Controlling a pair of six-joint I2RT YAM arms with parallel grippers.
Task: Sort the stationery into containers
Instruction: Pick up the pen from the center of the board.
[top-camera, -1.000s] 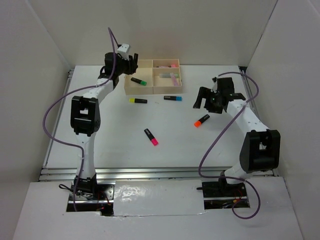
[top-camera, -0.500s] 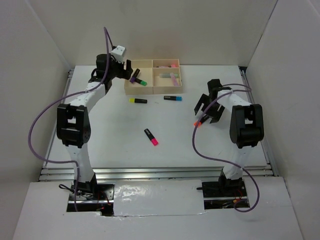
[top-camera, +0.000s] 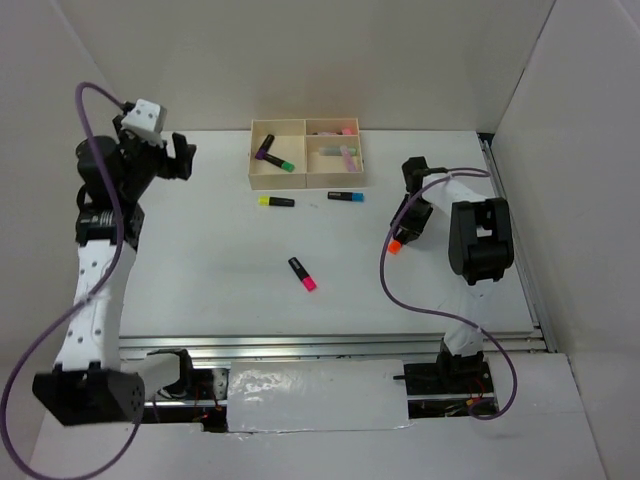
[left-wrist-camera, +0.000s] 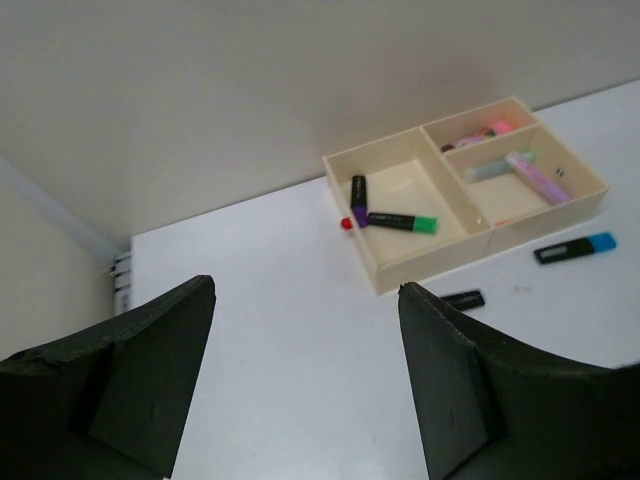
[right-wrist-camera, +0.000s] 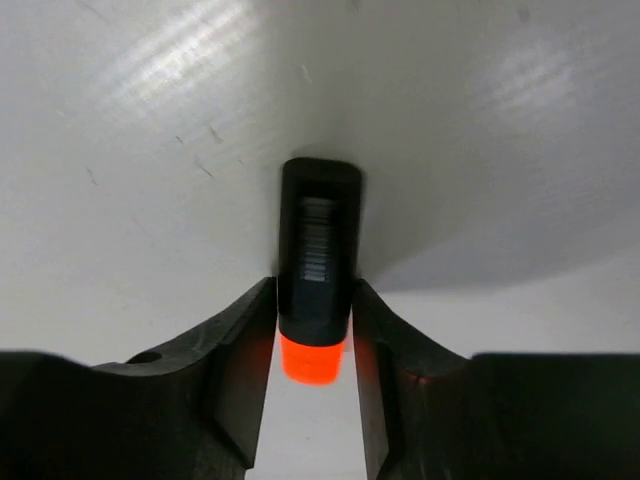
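White walls are standing around a flat white table, and the two arms are reaching over it. The right claw is bending down to the table surface. Its two black fingers are closing in on both sides of a short black highlighter marker with an orange end, but this claw is not yet closed on the marker. The orange end is lying between the fingers, and the black body is sticking out ahead of the fingertips. The marker is still resting on the table. The left claw is hanging high at the left side of the table, with its jaws standing wide apart and holding nothing. Ahead of this claw and to its right, well apart from it, a shallow beige rectangular tray is lying on the table. In its large compartment, the one nearest to the left claw, a black marker with a purple end and a black marker with a green end are lying close together at an angle. The smaller compartments beyond are holding pastel markers. Between the two claws, a black marker with a yellow end and a black marker with a blue end are lying just beside the tray. A black marker with a pink end is lying alone, nearer to the arm bases.
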